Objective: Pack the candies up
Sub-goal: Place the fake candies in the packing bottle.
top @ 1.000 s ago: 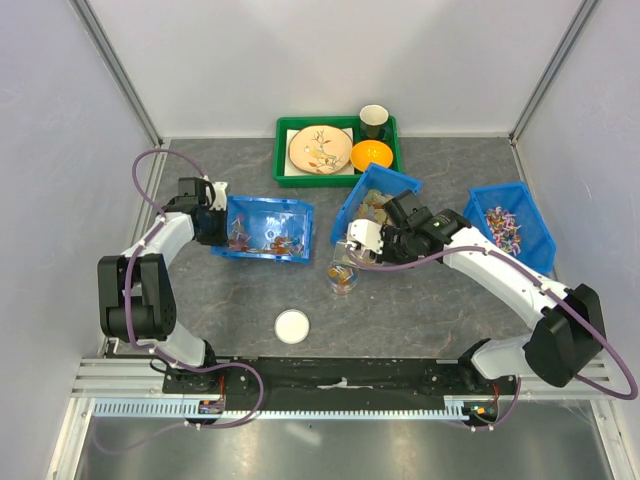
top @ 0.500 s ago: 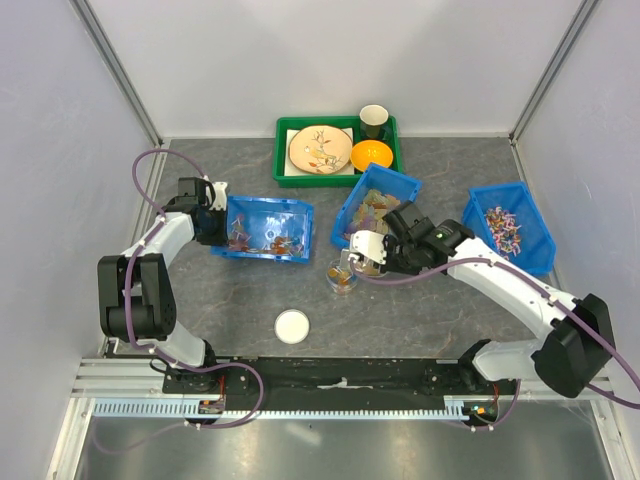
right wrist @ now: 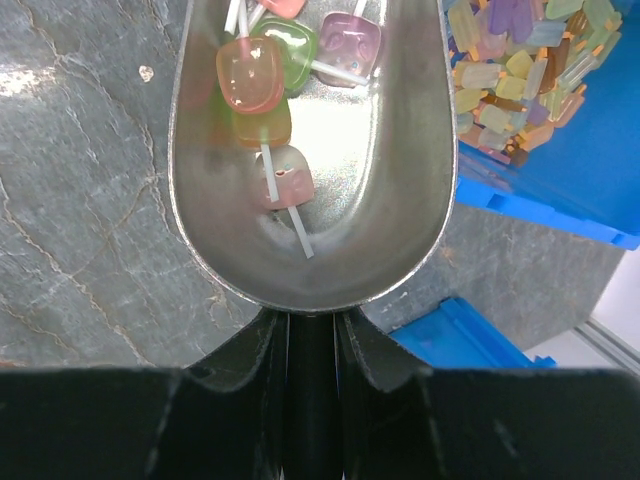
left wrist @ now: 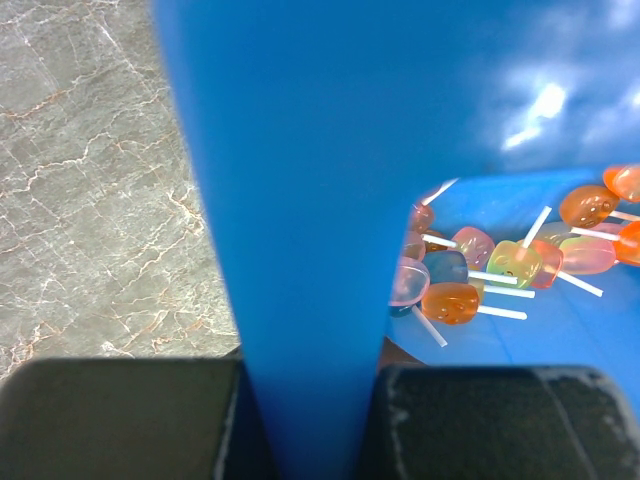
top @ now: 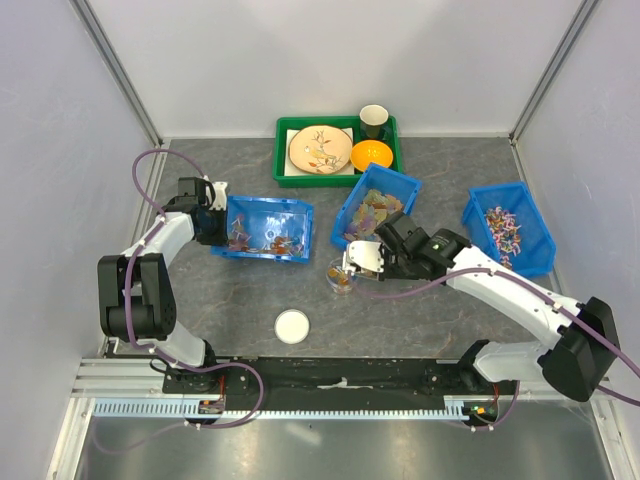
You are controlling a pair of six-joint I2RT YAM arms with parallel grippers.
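The candies (left wrist: 500, 265) are bright lollipops on white sticks lying in a blue bin (top: 268, 208) left of centre. My left gripper (left wrist: 310, 400) is shut on that bin's left wall (left wrist: 300, 150), seen from above at the bin's left end (top: 207, 222). My right gripper (right wrist: 312, 330) is shut on the handle of a metal scoop (right wrist: 310, 230) holding several candies (right wrist: 265, 75). From above, the right gripper (top: 372, 258) holds the scoop over a small clear jar (top: 341, 279) with candies in it.
A white lid (top: 292, 325) lies near the front. A middle blue bin (top: 400, 182) holds pastel packets (right wrist: 520, 60). Another blue bin (top: 538, 228) with tiny sweets stands at the right. A green tray (top: 283, 150) at the back carries a plate, cup and orange bowl.
My right arm has drawn toward the near edge, keeping the scoop by the jar. The left arm and its bin have not moved.
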